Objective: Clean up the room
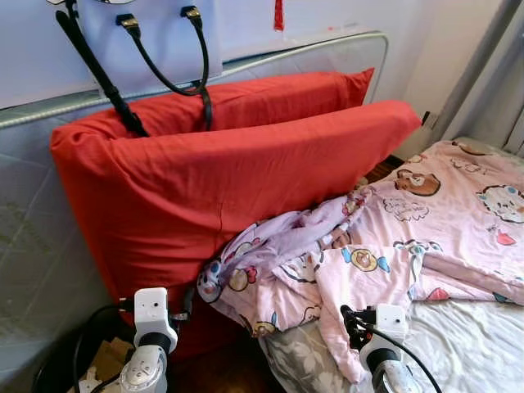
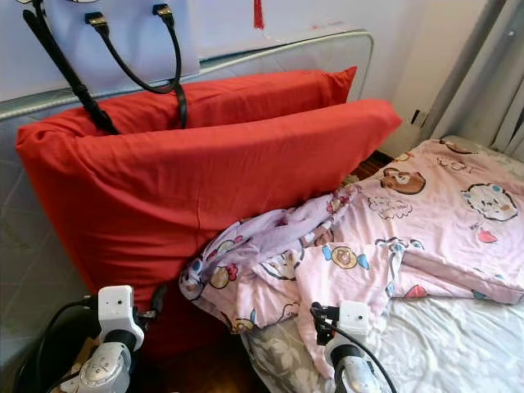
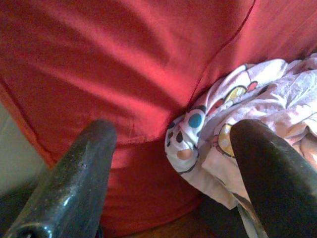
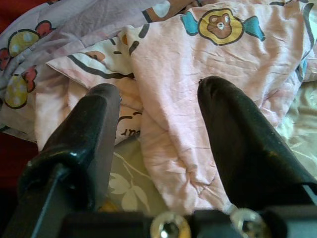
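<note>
One big red fabric pad [image 1: 237, 188], folded over, leans against the grey padded headboard [image 1: 327, 53] to my left. A crumpled pink cartoon-print quilt [image 1: 385, 246] lies on the leaf-patterned bedsheet [image 1: 467, 344] to my right, its bunched end touching the pad. A black-handled white handbag [image 1: 147, 37] hangs behind the pad.

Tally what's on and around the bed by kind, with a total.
Red folded pad: 1
Pink cartoon-print quilt: 1
Bag with black handles: 1
Robot tools: 2, both open (left tool at the pad's lower corner, right tool over a hanging quilt fold)
Total: 5
</note>
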Controlling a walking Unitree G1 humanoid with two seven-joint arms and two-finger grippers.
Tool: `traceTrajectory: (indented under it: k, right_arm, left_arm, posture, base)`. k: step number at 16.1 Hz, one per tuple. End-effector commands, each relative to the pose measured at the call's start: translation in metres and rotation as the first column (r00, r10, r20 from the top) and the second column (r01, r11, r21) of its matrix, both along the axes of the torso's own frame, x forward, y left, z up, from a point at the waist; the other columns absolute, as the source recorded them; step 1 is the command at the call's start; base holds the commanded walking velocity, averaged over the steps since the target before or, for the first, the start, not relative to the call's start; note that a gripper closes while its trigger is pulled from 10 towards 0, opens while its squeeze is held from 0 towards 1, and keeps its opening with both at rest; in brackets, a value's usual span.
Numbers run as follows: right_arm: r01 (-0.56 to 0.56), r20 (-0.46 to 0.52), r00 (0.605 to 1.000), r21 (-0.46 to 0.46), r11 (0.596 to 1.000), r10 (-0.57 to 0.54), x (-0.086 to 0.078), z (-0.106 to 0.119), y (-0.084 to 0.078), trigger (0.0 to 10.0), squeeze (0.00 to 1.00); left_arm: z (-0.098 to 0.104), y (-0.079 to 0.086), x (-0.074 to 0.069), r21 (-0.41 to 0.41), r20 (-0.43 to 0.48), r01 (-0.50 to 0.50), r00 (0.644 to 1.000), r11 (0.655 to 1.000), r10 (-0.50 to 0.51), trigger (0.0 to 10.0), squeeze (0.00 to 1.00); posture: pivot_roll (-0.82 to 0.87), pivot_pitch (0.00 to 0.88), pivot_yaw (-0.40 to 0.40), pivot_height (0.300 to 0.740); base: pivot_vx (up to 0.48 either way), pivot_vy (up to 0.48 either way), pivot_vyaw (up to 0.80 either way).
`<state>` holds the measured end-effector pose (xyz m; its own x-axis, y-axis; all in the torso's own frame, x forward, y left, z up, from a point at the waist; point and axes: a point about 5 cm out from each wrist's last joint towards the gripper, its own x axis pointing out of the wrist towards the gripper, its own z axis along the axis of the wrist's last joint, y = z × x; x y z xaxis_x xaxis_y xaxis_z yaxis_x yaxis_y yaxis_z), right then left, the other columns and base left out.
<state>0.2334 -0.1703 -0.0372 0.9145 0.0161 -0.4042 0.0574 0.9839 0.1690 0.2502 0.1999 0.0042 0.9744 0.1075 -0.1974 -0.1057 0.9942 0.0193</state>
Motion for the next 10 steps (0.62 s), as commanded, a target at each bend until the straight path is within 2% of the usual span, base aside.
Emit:
traceTrajectory:
  k: [1,4,6,8,10]
  right_arm:
    - [-0.007,-0.007,1.000,0.001,1.000,0.007,0.0001,-0.0008,0.0024,10.0,0.00]
    - [-0.003,-0.026,1.000,0.002,1.000,0.003,-0.0012,-0.0029,0.0016,10.0,0.00]
    - [-0.001,-0.044,0.999,0.005,1.000,0.001,-0.0012,-0.0041,0.0012,10.0,0.00]
    - [-0.002,-0.038,0.999,0.006,1.000,0.002,0.0000,-0.0030,0.0005,10.0,0.00]
    - [0.000,-0.036,0.999,0.009,1.000,0.000,0.0005,-0.0025,-0.0005,10.0,0.00]
  left_arm:
    - [0.0032,0.0016,0.0019,0.011,0.011,-0.004,1.000,1.000,0.003,10.0,0.00]
    - [0.0036,0.0013,0.0027,0.014,0.010,-0.002,1.000,1.000,0.002,10.0,0.00]
    - [0.0036,0.0007,0.0028,0.012,0.008,-0.001,1.000,1.000,0.001,10.0,0.00]
    - [0.0035,-0.0001,0.0028,0.012,0.009,0.000,1.000,1.000,0.000,10.0,0.00]
    - [0.0034,-0.0003,0.0024,0.011,0.011,-0.002,1.000,1.000,0.002,10.0,0.00]
  posture:
    - [0.02,0.000,-0.037,0.675]
    - [0.02,0.000,-0.037,0.675]
    - [0.02,0.000,-0.038,0.675]
    - [0.02,0.000,-0.040,0.675]
    - [0.02,0.000,-0.040,0.675]
  base:
    - [0.000,0.000,0.00]
    - [0.000,0.000,0.00]
    - [0.000,0.411,0.00]
    - [0.000,0.480,-0.76]
    - [0.000,0.000,-0.74]
